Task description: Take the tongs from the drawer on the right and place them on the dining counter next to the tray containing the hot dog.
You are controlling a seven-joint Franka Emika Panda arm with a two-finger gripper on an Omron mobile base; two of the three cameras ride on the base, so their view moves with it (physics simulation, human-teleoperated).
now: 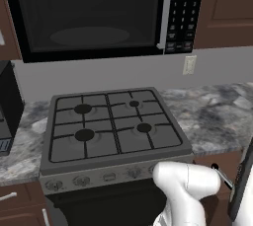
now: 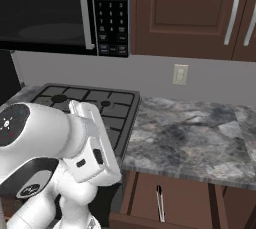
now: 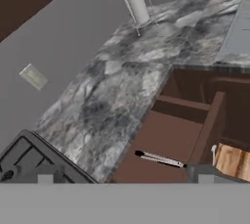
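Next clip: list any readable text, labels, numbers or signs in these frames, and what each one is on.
No text can be quoted as it reads.
Microwave keypad: rows of pale button labels, too small and blurred to read.
Stove front knobs: markings too blurred to read.
Robot arm's round joint cap: tiny red marks, unreadable.
Wall outlet, worktop, drawer: no text.
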